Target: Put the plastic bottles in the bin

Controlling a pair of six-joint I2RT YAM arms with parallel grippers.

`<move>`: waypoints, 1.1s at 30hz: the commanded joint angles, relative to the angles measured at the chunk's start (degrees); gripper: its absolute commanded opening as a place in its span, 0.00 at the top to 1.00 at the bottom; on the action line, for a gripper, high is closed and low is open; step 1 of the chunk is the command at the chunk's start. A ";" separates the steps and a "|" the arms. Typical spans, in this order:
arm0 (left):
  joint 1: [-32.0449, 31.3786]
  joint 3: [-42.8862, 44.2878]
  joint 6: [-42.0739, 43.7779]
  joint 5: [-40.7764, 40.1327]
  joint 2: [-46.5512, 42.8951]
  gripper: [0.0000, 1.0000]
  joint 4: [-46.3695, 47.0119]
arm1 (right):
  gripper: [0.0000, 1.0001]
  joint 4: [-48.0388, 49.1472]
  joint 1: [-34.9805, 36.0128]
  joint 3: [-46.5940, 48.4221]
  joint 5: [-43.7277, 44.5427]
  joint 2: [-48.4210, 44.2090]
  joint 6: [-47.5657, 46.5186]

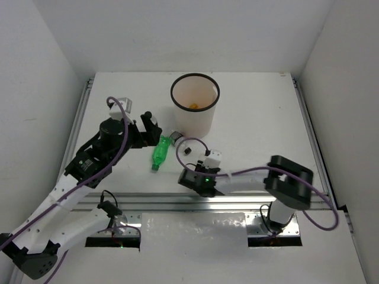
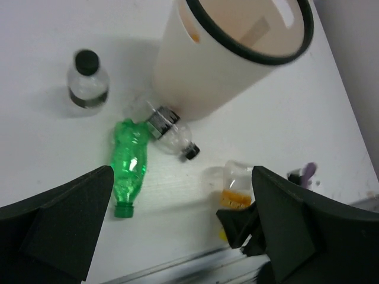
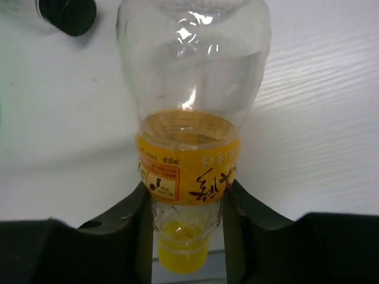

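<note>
The white bin (image 1: 195, 118) with a black rim stands at the back middle; something orange lies inside it. It also shows in the left wrist view (image 2: 213, 65). My right gripper (image 3: 186, 228) is shut on the neck of the clear bottle with a yellow cap (image 3: 192, 89), low over the table. That bottle (image 2: 235, 184) sits right of the green bottle (image 2: 129, 158). The green bottle (image 1: 160, 152) lies in front of the bin. A clear black-capped bottle (image 2: 173, 135) lies against the bin's base. Another (image 2: 87, 84) stands upright to the left. My left gripper (image 2: 177, 236) is open above them.
The right gripper (image 1: 198, 170) hovers near the table's front rail (image 1: 237, 198), just right of the green bottle. The left gripper (image 1: 154, 131) is left of the bin. White walls close in the table on three sides.
</note>
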 commanded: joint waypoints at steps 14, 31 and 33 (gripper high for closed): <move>-15.38 -14.01 -8.18 43.98 9.50 0.00 42.67 | 0.78 40.71 1.67 -38.40 -29.11 -72.97 -78.31; -18.11 4.66 -6.96 17.41 19.96 1.00 25.27 | 0.01 27.39 1.67 -30.30 -10.72 -73.93 -67.73; -17.50 12.57 -6.25 3.73 21.63 1.00 19.86 | 0.01 12.86 1.50 -29.79 5.31 -79.20 -60.69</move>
